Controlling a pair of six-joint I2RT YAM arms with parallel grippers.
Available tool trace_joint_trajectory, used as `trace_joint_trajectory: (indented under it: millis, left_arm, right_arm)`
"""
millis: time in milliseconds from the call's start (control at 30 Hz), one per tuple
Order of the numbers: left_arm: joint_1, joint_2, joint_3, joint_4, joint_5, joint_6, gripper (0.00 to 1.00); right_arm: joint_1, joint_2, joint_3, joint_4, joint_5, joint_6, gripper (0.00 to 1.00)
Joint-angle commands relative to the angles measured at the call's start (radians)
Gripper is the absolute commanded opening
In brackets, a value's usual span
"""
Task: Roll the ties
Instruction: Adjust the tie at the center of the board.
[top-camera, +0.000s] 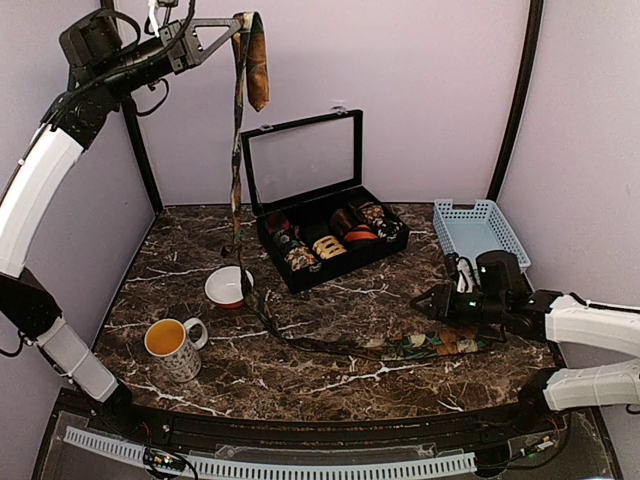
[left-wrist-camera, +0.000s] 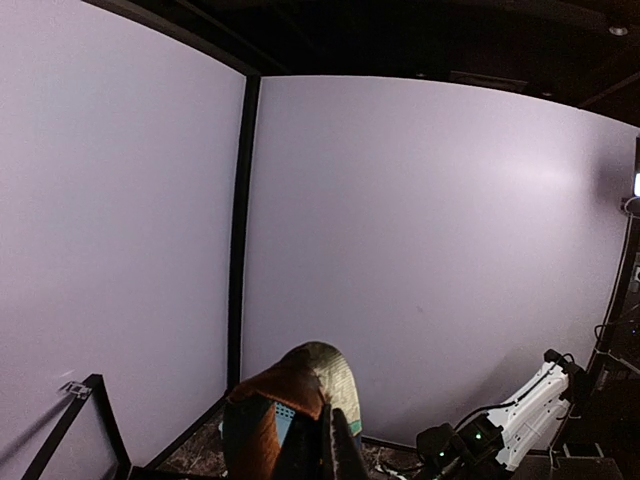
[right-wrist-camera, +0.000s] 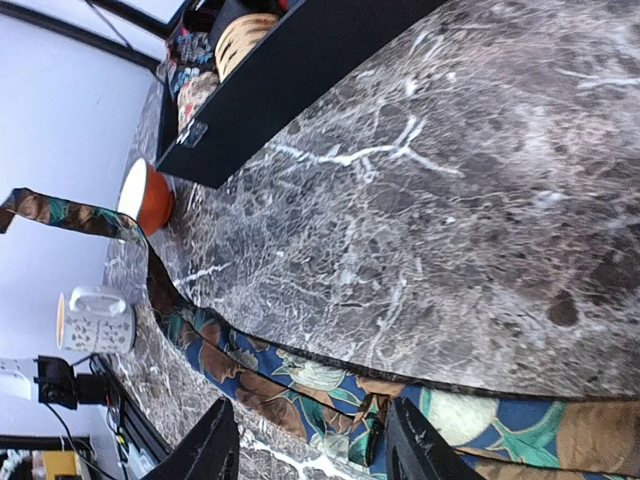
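Left gripper (top-camera: 237, 26) pinching tie (top-camera: 237, 150) aloft; right gripper (right-wrist-camera: 315, 450) spread, tie just ahead of it. A weak pinch could drop the tie.

The top camera is looking down from above the near edge over the whole worktop (top-camera: 400, 290). The left wrist camera is sitting high, facing the wall (left-wrist-camera: 450, 250). The right wrist camera is looking close along the worktop, sharing the tie (right-wrist-camera: 300, 375) and mug (right-wrist-camera: 95, 320) with the top view.
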Motion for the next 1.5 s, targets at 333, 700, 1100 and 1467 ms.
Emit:
trace_joint_trajectory:
  millis: [333,700,1100,1467]
  left_arm:
    - [-0.145,0.03,0.095,-0.119,0.079,0.09,0.0]
    - [-0.145,-0.018,0.106,0.001,0.121,-0.001,0.0]
    - [-0.144,-0.06,0.084,-0.015,0.09,0.033,0.0]
    - [-0.112,-0.068,0.119,-0.015,-0.092,0.074,0.0]
  right_arm:
    - [0.191,0.453,0.308,0.296,-0.061,-0.066,0.49]
    - [0.37,0.84,0.555,0.448,-0.158,-0.097,0.62]
    - [0.502,1.144,0.755,0.497,-0.191,-0.088,0.53]
    - [0.564,1.162,0.624,0.497,-0.078,-0.177,0.0]
